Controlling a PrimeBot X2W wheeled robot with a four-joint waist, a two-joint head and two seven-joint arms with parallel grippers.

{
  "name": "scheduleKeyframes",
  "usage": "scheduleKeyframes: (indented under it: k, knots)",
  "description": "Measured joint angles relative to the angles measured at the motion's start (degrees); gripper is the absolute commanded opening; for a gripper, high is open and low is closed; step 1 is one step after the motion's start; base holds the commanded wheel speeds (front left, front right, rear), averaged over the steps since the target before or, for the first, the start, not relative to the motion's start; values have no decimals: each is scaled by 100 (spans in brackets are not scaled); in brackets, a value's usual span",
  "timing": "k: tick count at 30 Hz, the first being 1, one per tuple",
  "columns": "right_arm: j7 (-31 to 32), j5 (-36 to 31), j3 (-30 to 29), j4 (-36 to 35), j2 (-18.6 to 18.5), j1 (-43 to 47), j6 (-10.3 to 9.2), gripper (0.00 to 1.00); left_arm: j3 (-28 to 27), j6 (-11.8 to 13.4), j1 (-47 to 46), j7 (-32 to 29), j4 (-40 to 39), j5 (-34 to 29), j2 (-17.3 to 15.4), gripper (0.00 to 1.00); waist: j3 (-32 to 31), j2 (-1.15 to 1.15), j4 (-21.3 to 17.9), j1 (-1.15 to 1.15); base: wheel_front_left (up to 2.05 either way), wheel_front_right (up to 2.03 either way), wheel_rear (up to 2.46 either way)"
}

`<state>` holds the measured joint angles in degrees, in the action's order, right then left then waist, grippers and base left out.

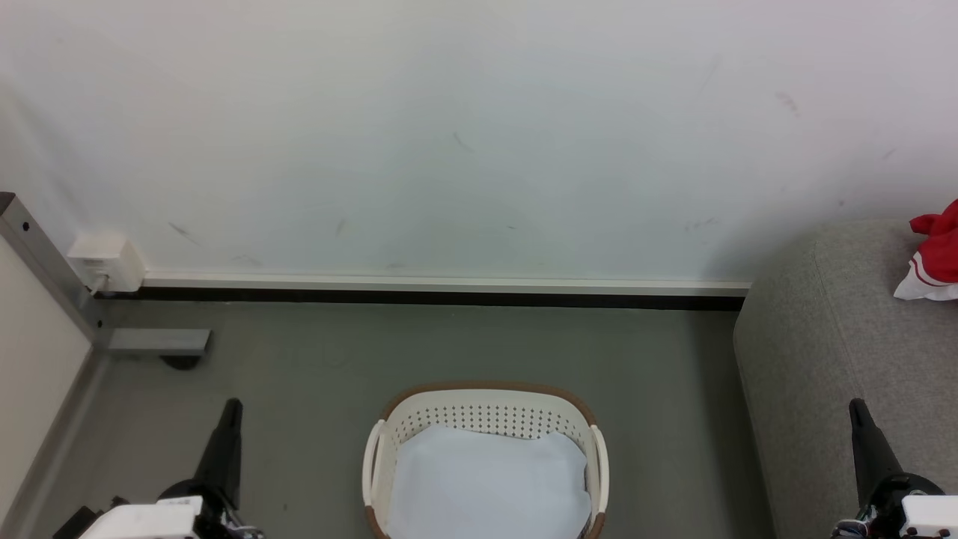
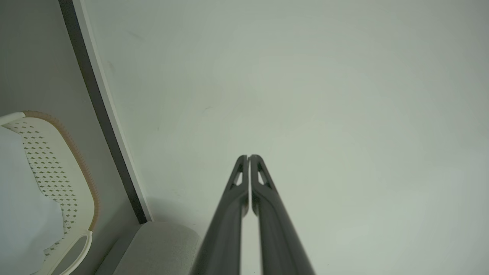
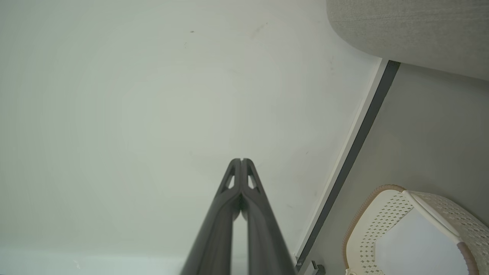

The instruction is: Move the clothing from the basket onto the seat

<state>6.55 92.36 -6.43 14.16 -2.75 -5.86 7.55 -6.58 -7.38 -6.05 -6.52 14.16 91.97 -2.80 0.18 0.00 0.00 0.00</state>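
Resting low either side of the laundry basket (image 1: 486,393), the left gripper (image 1: 230,410) and right gripper (image 1: 857,408) each have their fingers pressed together, holding nothing. The basket between them holds a pale white sheet (image 1: 486,479). Farther right, red-and-white clothing (image 1: 939,251) lies on the grey sofa (image 1: 838,337), nearer the right arm. The transfer looks about finished.

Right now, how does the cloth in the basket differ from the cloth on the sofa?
Colour: the sheet in the basket is plain pale white; the clothing on the sofa is bright red with a white, red-striped panel. Pose: the sheet lies spread flat; the clothing is bunched in a heap. Both are soft fabric.
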Motion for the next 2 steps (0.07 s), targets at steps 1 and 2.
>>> scheduleKeyframes:
  k: [1, 2]
  knots:
    - [0, 0, 0, 0, 0, 0, 0, 0, 0, 0, 0, 0, 0, 0, 0, 0, 0, 0, 0, 0, 0, 0, 0]
    - [0, 0, 0, 0, 0, 0, 0, 0, 0, 0, 0, 0, 0, 0, 0, 0, 0, 0, 0, 0, 0, 0, 0]
